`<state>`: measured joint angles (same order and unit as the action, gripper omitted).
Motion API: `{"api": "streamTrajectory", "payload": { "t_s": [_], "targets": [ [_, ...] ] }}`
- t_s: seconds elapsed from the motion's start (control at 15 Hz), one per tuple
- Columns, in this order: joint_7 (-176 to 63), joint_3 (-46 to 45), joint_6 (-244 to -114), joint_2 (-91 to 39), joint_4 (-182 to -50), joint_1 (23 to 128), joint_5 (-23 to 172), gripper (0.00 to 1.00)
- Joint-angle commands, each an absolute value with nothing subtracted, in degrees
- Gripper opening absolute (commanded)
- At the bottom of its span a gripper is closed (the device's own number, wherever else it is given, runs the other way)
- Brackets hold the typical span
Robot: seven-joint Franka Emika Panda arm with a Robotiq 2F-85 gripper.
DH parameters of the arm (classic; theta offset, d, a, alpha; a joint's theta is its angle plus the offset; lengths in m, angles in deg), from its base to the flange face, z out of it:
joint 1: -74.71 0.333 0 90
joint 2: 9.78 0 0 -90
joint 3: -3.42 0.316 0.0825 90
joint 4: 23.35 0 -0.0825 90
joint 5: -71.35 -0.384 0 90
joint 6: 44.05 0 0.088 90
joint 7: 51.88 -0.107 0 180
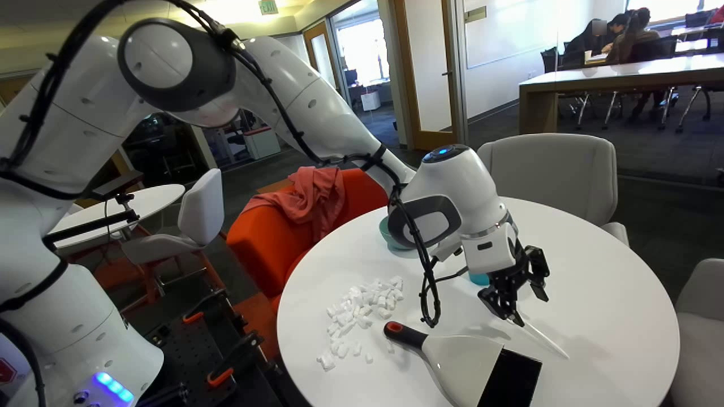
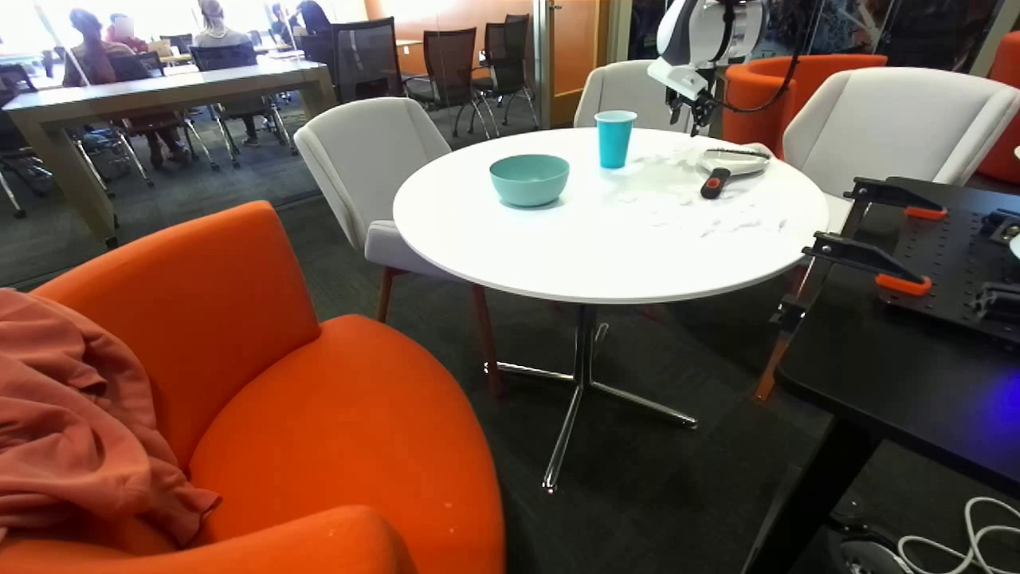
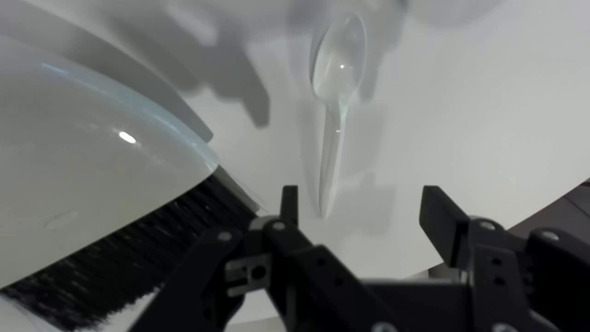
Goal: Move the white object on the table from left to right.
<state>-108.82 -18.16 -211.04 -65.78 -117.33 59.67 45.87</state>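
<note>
White spoon point(image 3: 335, 117) lies near the brush point(image 3: 120, 189), your pincer point(image 3: 361, 206) is spread wide, and your whole job seems done.

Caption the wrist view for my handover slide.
Open end effector above the white table, white spoon already released, black bristles at lower left.

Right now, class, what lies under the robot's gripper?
Below the open gripper, the wrist view shows a white spoon lying on the table. Whatever the black fingers cover there cannot be seen.
</note>
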Motion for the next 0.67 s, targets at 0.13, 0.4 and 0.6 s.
{"api": "streamTrajectory", "payload": {
  "t_s": [0.13,0.4,0.6],
  "targets": [
    [-96.3,-14.1,-208.2,-49.1,-134.6,59.4,49.2,1.0],
    [-91.5,-18.7,-206.0,-40.8,-146.5,65.3,55.7,1.0],
    [-89.3,-22.2,-208.3,-35.9,-154.5,70.3,62.5,1.0]
  ]
}}
